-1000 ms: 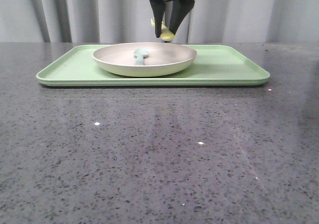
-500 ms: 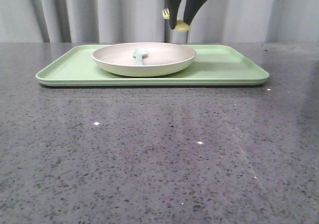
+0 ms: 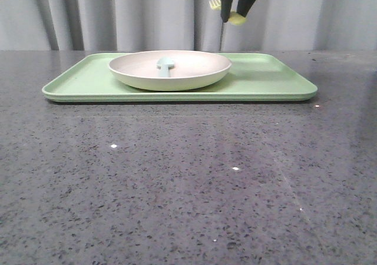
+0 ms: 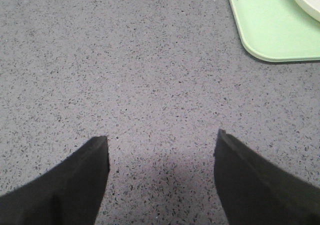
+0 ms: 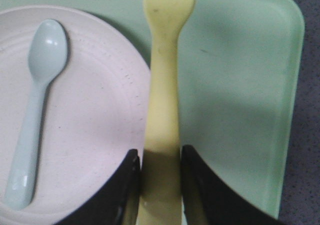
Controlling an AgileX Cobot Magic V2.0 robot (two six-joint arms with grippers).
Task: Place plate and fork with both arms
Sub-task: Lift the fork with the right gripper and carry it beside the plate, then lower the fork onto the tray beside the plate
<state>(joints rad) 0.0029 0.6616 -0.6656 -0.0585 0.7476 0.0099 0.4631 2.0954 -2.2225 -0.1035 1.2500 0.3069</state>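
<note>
A: Why is the fork (image 5: 162, 110) carried so high?

B: The right gripper (image 5: 161, 185) has its jaws pinching the fork's handle, one jaw on each flat edge, and holds it in the air above the pale green tray (image 3: 271, 79). As a judgement, the height gives clearance over the rim of the plate (image 3: 171, 69) while the fork is carried to wherever it is to be placed.

A: Where does the fork lie relative to those jaws?

B: Between them. The handle runs straight out ahead of the jaws, and the front view shows the tines (image 3: 215, 4) sticking out to one side of them.

A: And the plate?

B: It rests on the tray, below the right jaws and off to one side, with a blue-green spoon (image 5: 37, 110) lying in its bowl.

A: What of the left gripper (image 4: 162, 157)?

B: Its jaws are spread wide and hold nothing; only bare speckled worktop (image 4: 150, 85) lies between them. The tray's corner and the plate's edge are well ahead of them, so the plate is not yet grasped.
</note>
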